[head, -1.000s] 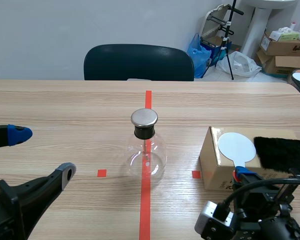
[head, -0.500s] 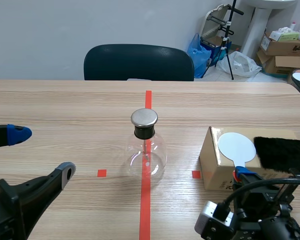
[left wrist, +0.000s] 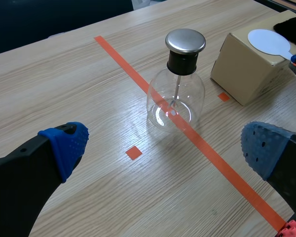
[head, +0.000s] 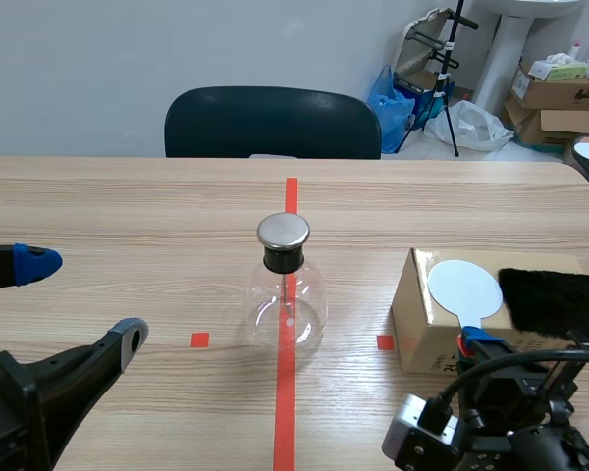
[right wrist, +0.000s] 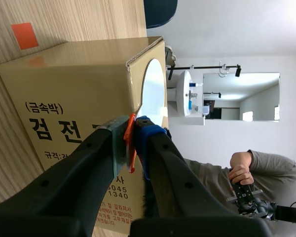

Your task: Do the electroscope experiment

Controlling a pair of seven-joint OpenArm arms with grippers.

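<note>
Across the scene camera's view: mid-counter [head: 157,211], astride the red tape line [head: 285,412], an upright glass electroscope flask [head: 287,299] with a black neck and a metal cap [head: 283,232]. Right of it and well apart, a cardboard box [head: 422,329] bearing a white-disc paddle [head: 464,287] lying flat and, just beside the disc, a black fur pad [head: 552,299]. Low at the left, the left tool [head: 81,299], spread wide, holding nothing, well short of the flask. Low at the right, the right tool [head: 474,341] at the box's near edge, with only a sliver of orange and blue at its tip; grip not readable from this side. Behind the counter, a dark chair [head: 272,123]; farther back, cartons [head: 560,98] and a blue bag [head: 388,98].

Past the left wrist: both blue dotted pads [left wrist: 64,145] far apart, with bare counter and tape between them. Ahead of them the flask, with a thin rod [left wrist: 176,91] plain inside the glass; beyond it the box, the disc and a corner of the fur. Part of the chair from this angle too.

Past the right wrist, the grip at last: fingers pressed together on the paddle's thin orange handle [right wrist: 129,143], with the disc just beyond on the box top. Printed lettering on the box's side, clear only here. Likewise only here, a person's hand [right wrist: 240,173] on a dark handset, with a grey sleeve [right wrist: 276,165].
</note>
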